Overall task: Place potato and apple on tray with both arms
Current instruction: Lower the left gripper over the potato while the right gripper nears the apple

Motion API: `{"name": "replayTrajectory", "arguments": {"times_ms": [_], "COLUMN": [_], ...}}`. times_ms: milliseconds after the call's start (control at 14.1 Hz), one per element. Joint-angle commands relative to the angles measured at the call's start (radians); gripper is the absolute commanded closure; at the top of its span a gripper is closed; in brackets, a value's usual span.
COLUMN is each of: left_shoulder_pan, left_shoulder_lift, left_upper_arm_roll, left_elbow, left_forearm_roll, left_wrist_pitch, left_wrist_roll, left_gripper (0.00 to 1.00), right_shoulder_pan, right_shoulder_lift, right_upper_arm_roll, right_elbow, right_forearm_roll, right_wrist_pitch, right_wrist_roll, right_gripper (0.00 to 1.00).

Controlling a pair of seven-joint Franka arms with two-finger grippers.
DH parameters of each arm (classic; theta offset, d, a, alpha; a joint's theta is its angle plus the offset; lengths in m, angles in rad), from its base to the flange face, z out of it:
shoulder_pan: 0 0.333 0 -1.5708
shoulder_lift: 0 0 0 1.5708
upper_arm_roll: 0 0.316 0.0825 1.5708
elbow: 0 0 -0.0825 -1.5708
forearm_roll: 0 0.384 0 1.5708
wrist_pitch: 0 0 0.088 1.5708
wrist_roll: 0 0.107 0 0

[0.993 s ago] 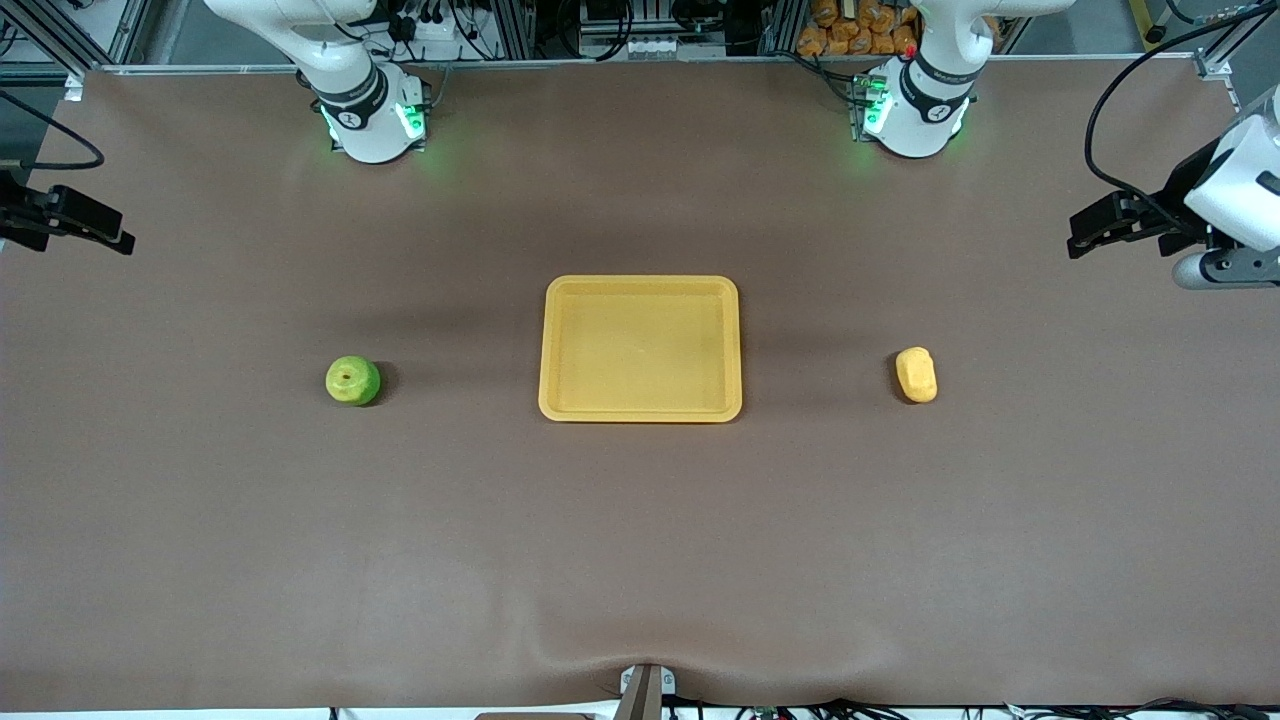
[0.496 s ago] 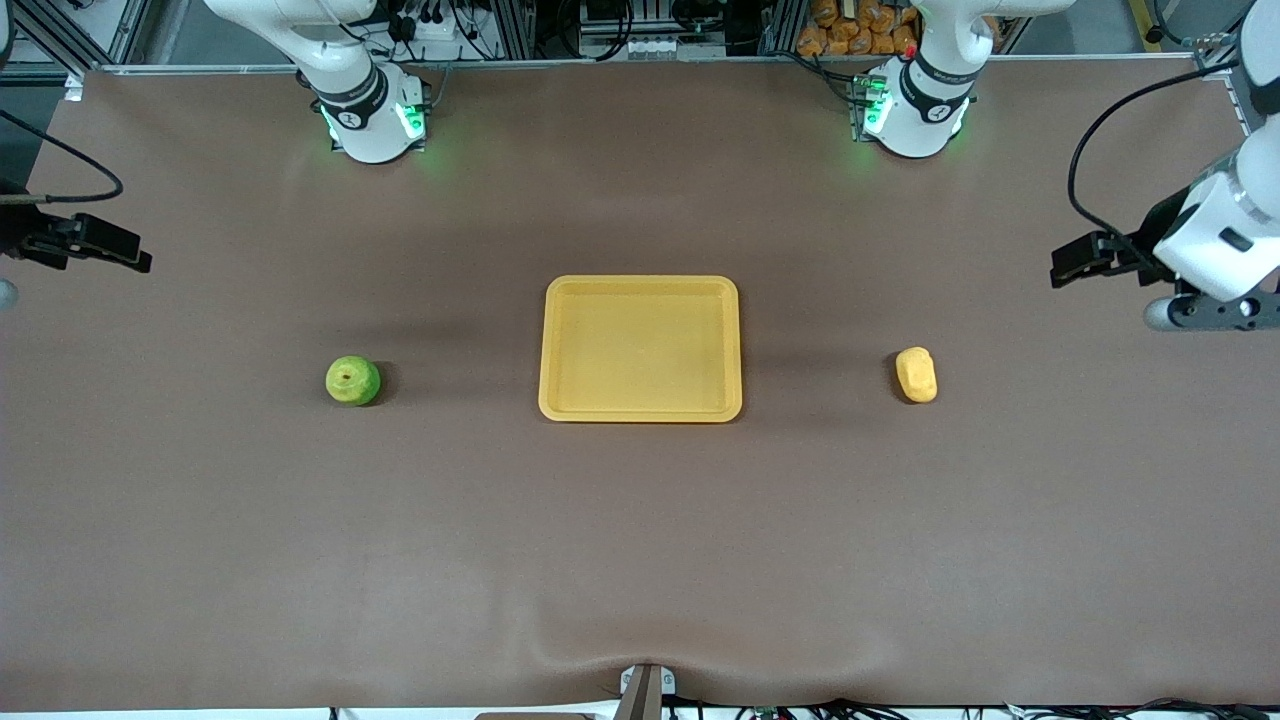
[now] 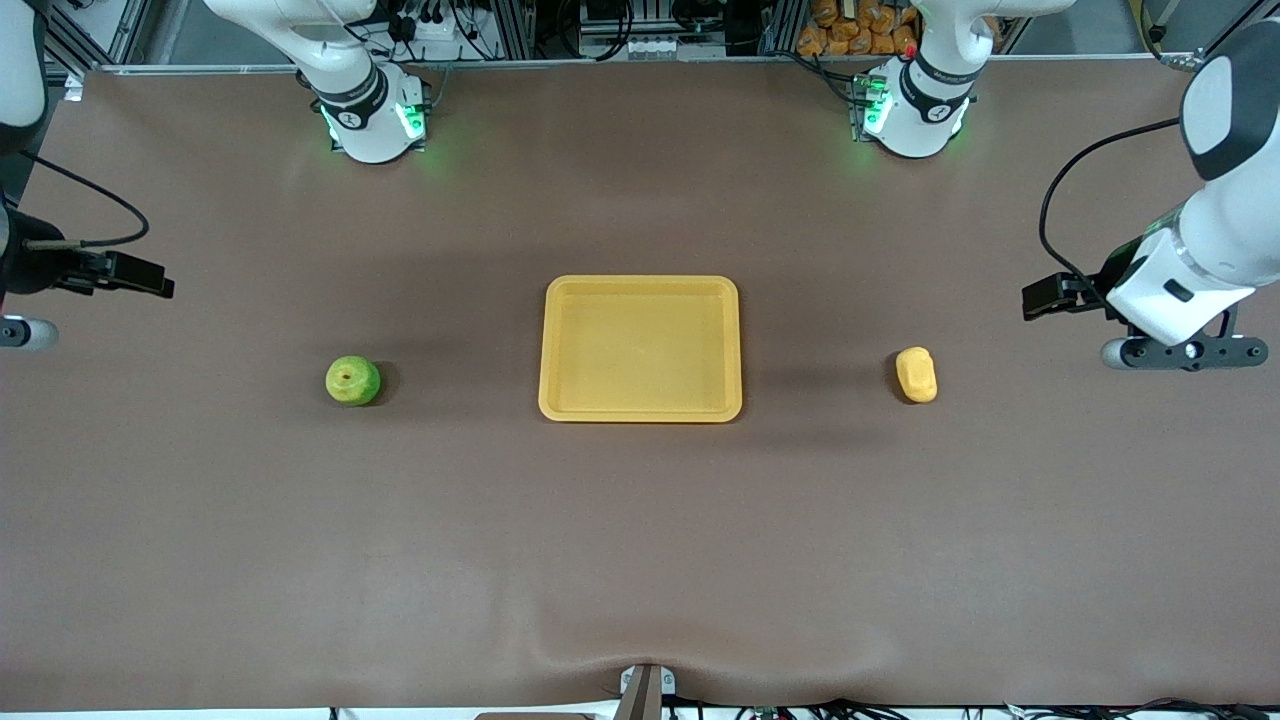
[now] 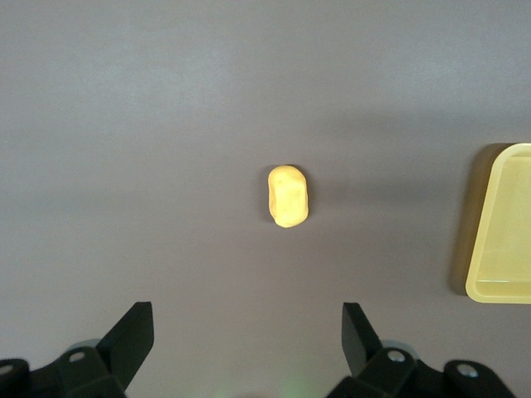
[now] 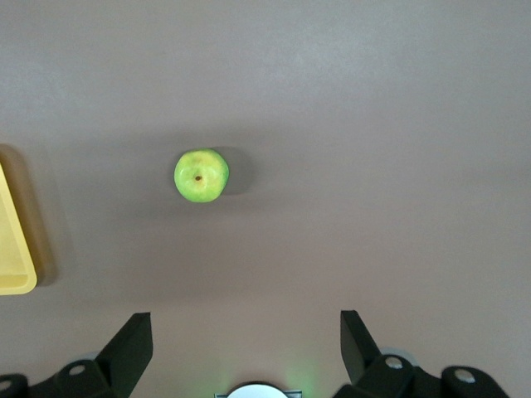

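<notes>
The yellow-orange tray (image 3: pixel 640 409) lies empty at the table's middle. The green apple (image 3: pixel 352 381) sits on the table toward the right arm's end; it also shows in the right wrist view (image 5: pixel 202 176). The yellow potato (image 3: pixel 916 375) sits toward the left arm's end and shows in the left wrist view (image 4: pixel 288 196). My left gripper (image 3: pixel 1043 297) hangs open and empty above the table at the left arm's end (image 4: pixel 246 332). My right gripper (image 3: pixel 150 282) hangs open and empty above the table at the right arm's end (image 5: pixel 246 333).
The tray's edge shows in the left wrist view (image 4: pixel 502 224) and in the right wrist view (image 5: pixel 15 249). Both arm bases (image 3: pixel 370 115) (image 3: pixel 915 110) stand along the table's edge farthest from the front camera. A brown mat covers the table.
Both grippers have moved in from the table's ends toward the fruits, the left toward the potato, the right toward the apple. Fruits and tray have not moved.
</notes>
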Motion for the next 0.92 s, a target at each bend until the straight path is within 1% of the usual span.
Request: {"name": "replayTrajectory", "arguments": {"times_ms": [0, 142, 284, 496, 567, 780, 851], "left_shoulder_pan": [-0.004, -0.005, -0.004, -0.008, -0.008, -0.005, -0.005], "left_shoulder_lift": [0.007, 0.015, 0.053, 0.091, 0.099, 0.093, 0.099], "left_upper_arm_roll": [0.001, 0.001, 0.000, -0.002, -0.003, -0.005, -0.006], "left_elbow": [-0.054, -0.121, -0.128, -0.143, -0.167, -0.282, -0.298], "left_forearm_roll": [0.000, 0.000, 0.002, 0.000, 0.000, 0.000, 0.000], "left_wrist_pitch": [0.074, 0.157, 0.178, 0.249, 0.287, 0.457, 0.482], "left_wrist_roll": [-0.006, -0.006, -0.003, -0.001, -0.001, -0.001, -0.001], "left_gripper": [0.00, 0.00, 0.00, 0.00, 0.00, 0.00, 0.00], "right_shoulder_pan": [-0.009, -0.014, -0.006, -0.011, -0.012, -0.006, -0.003], "right_shoulder_lift": [0.051, 0.084, 0.117, 0.174, 0.190, 0.231, 0.237], "right_upper_arm_roll": [0.006, 0.006, 0.006, 0.008, 0.008, 0.008, 0.008], "right_elbow": [0.025, 0.025, 0.025, 0.036, 0.051, 0.088, 0.088], "right_forearm_roll": [-0.001, 0.005, -0.009, -0.004, -0.001, 0.006, 0.007], "right_wrist_pitch": [-0.002, 0.013, 0.033, 0.081, 0.093, 0.091, 0.093], "right_wrist_roll": [-0.046, -0.069, -0.069, -0.069, -0.064, -0.054, -0.055], "right_gripper": [0.00, 0.00, 0.00, 0.00, 0.00, 0.00, 0.00]}}
